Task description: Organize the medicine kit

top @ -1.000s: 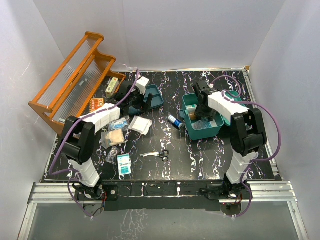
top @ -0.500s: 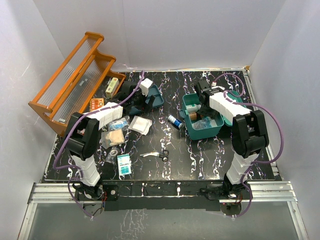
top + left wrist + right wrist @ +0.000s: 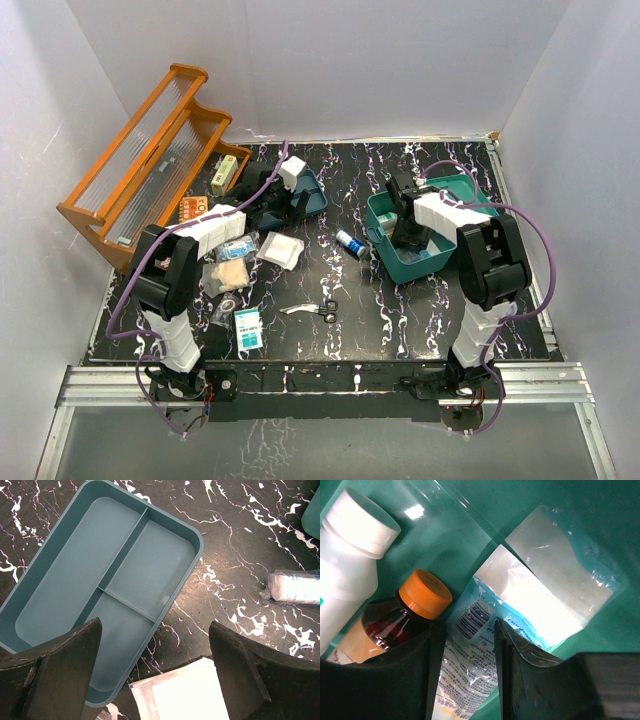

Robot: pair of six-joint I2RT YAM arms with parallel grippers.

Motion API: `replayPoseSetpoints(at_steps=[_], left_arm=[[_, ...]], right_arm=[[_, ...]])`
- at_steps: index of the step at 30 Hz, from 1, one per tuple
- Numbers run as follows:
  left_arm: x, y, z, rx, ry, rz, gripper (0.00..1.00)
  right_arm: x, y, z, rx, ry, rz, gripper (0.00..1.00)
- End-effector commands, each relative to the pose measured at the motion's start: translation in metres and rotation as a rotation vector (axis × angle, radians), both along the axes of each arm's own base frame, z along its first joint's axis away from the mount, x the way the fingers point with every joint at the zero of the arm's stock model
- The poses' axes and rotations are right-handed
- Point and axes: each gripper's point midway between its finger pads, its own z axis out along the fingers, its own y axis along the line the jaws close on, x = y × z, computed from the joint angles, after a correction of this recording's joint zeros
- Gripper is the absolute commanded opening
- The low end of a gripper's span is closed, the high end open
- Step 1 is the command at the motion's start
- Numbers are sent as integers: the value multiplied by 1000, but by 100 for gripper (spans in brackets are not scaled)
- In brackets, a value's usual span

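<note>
Medicine kit (image 3: 410, 268) sits open, right of centre on the counter (image 3: 400, 310), holding a white bottle (image 3: 350, 550), an orange-capped brown bottle (image 3: 405, 610) and a clear plastic packet (image 3: 520, 605). Right claw (image 3: 467, 675) reaches inside, straddling that packet, likely to lay it flat beside the bottles. Left claw (image 3: 155, 625), released, hovers over the divided tray (image 3: 100, 580) just left of centre, probably lining up on it.

Overhead, saw little inside the medicine kit (image 3: 418, 268), masked by the right arm (image 3: 440, 212). Could not judge the right gripper's (image 3: 469, 630) hold on the printed sachet (image 3: 480, 610), nor read its blurred print. Lost part of the white bottle (image 3: 350, 555) past the left edge. Found the brown bottle (image 3: 390, 630) half hidden behind a finger (image 3: 427, 680). From the left wrist, saw the blue divided tray (image 3: 100, 595) clipped at left, the white packet (image 3: 185, 692) at bottom, the wrapped roll (image 3: 295, 586) at right.
</note>
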Motion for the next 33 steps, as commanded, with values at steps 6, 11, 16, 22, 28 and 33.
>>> replayPoseSetpoints(at_steps=[6, 11, 16, 22, 28, 33], left_arm=[[5, -4, 22, -44, -46, -13, 86], [1, -7, 29, -82, -45, -5, 86], [-4, -8, 34, -125, -29, 18, 87], [-11, -1, 45, -178, 14, 105, 87], [-34, 23, 36, -180, 137, 289, 85], [-63, 57, 15, -134, 286, 525, 79]], right_arm=[[14, -5, 36, 4, -143, -16, 43], [25, -10, 88, 0, -288, -34, 45], [30, -4, 129, 48, -413, 15, 49], [38, 15, 166, 129, -503, 132, 53], [41, 42, 199, 259, -575, 238, 53], [33, 60, 207, 350, -590, 309, 51]])
